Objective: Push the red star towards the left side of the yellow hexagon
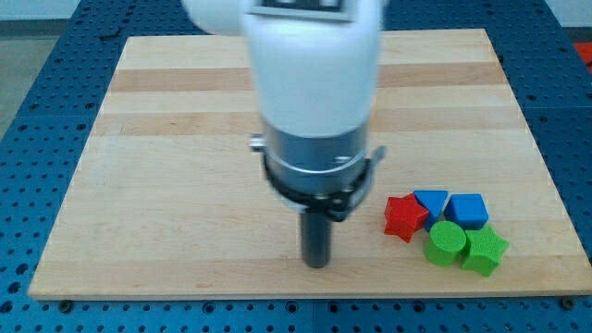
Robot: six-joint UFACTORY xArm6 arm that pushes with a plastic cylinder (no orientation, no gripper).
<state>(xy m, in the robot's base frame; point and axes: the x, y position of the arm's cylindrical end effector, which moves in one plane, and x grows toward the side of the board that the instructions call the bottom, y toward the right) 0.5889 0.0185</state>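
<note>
Pushing well means rounding the red star (405,218), which touches the blue triangle at the table's (166,185) right. My tip (317,265) sits left of it; no fingers exist, and no yellow hexagon shows.

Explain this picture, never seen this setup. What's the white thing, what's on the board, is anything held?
One camera looks down at a wooden board. The white and grey bulk is a robot arm; it ends in a dark rod whose tip slides along the board to push blocks. Nothing is held. Five blocks cluster at the view's lower right: a red star, two blue blocks, a green cylinder and a green star. The tip sits left of the red star, apart from it. No yellow hexagon shows.
</note>
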